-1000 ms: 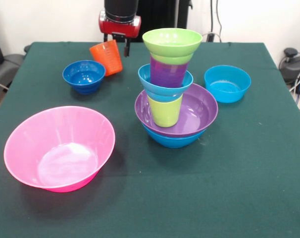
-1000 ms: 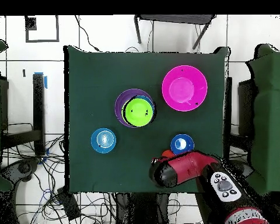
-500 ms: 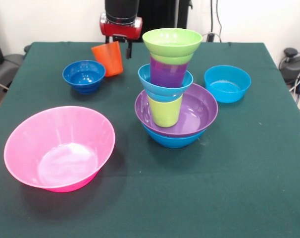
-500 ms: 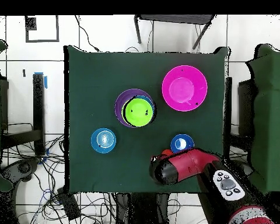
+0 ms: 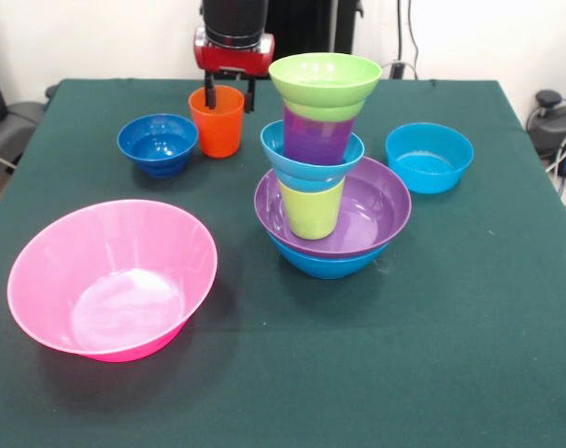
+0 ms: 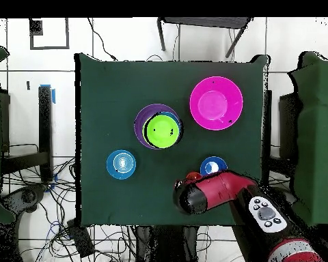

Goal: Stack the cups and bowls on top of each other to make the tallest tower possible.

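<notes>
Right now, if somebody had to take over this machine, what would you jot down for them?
End effector: at the far side of the table, one finger inside the upright orange cup, one outside it; grip unconfirmed.
Tower: blue bowl, purple bowl, lime cup, turquoise bowl, purple cup, lime bowl on top.
Loose: dark blue bowl beside the orange cup, turquoise bowl, pink bowl.
Done: six pieces stacked.
Left: add the orange cup, then consider the loose bowls.

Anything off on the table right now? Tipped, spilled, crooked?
Nothing spilled or tipped. The orange cup stands upright beside the dark blue bowl, with the gripper at its rim. The tower looks slightly off-centre: its lime green cup sits toward one side of the purple bowl, not its middle.
</notes>
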Controlling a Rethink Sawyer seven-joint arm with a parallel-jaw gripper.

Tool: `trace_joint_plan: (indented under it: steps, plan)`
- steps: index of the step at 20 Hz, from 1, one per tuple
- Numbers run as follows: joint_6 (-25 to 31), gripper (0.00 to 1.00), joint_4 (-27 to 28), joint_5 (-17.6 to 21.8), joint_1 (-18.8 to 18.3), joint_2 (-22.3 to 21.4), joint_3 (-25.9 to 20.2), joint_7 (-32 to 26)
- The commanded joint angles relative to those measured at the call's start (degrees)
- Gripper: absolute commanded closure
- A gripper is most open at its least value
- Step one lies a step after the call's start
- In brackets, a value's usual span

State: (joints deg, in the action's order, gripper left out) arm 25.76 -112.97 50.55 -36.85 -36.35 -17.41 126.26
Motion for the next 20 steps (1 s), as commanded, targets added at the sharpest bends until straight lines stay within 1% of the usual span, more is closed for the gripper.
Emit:
trace_joint_plan:
  steps: [1, 6, 10, 20]
  plan:
    - [7.1, 0.0, 4.6, -0.7, -0.1, 0.2, -6.5, -13.4]
    - [7.2, 0.0, 4.5, 0.2, -0.8, 0.4, -7.2, -13.1]
    - [5.9, 0.0, 4.2, 1.6, -1.0, 0.6, -7.0, -12.4]
    - [2.8, 0.0, 3.8, 3.4, -0.7, 1.8, -6.6, -10.4]
